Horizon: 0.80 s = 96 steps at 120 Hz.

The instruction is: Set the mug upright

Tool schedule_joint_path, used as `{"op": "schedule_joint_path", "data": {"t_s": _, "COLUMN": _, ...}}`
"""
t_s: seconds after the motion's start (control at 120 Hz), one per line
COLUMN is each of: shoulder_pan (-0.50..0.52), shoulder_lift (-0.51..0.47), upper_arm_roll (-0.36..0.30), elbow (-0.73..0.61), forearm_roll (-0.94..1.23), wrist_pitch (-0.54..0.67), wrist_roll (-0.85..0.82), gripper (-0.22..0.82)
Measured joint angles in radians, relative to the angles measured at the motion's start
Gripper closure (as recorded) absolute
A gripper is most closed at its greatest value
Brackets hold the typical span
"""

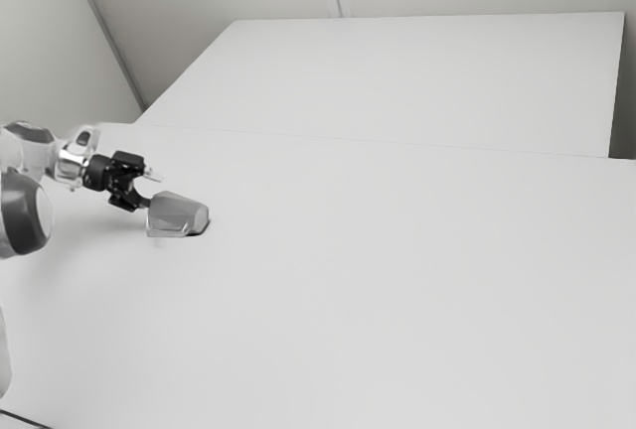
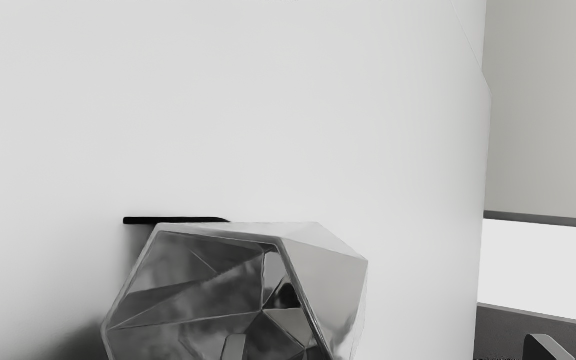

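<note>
In the exterior view, the mug (image 1: 177,214) is seen lying on its side on the white table (image 1: 397,290), toward the exterior view's left. The black gripper (image 1: 150,190) is held just beside it, at the end that is turned toward the arm (image 1: 25,213). By one fingertip the near end of the mug is closely approached; whether it is touched cannot be told. The other fingertip is held clear of the mug, and a gap is left between the two.

In the wrist view, the mug's open mouth (image 2: 208,280) is turned toward the hand, and its faceted, shiny wall can be seen. The two fingertips are set well apart, with nothing clamped between them. One is seen against the mouth, though whether it has been put inside or is held in front cannot be made out. The other is placed out beyond the mug's side, apart from it. Along the mug's edge, on the table, a dark strip (image 2: 168,220) is shown.
</note>
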Motion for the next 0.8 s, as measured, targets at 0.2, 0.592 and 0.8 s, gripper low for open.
{"op": "schedule_joint_path", "data": {"t_s": 0.2, "shoulder_pan": -0.001, "shoulder_lift": 0.012, "upper_arm_roll": -0.021, "elbow": -0.006, "forearm_roll": -0.038, "wrist_pitch": 0.008, "wrist_roll": 0.064, "gripper": 0.0}}
{"op": "schedule_joint_path", "data": {"t_s": 0.592, "shoulder_pan": 0.01, "shoulder_lift": -0.01, "upper_arm_roll": -0.024, "elbow": -0.069, "forearm_roll": -0.058, "wrist_pitch": -0.027, "wrist_roll": 0.142, "gripper": 0.68}}
{"op": "schedule_joint_path", "data": {"t_s": 0.8, "shoulder_pan": 0.0, "shoulder_lift": -0.121, "upper_arm_roll": -0.025, "elbow": -0.158, "forearm_roll": -0.061, "wrist_pitch": -0.036, "wrist_roll": 0.168, "gripper": 0.75}}
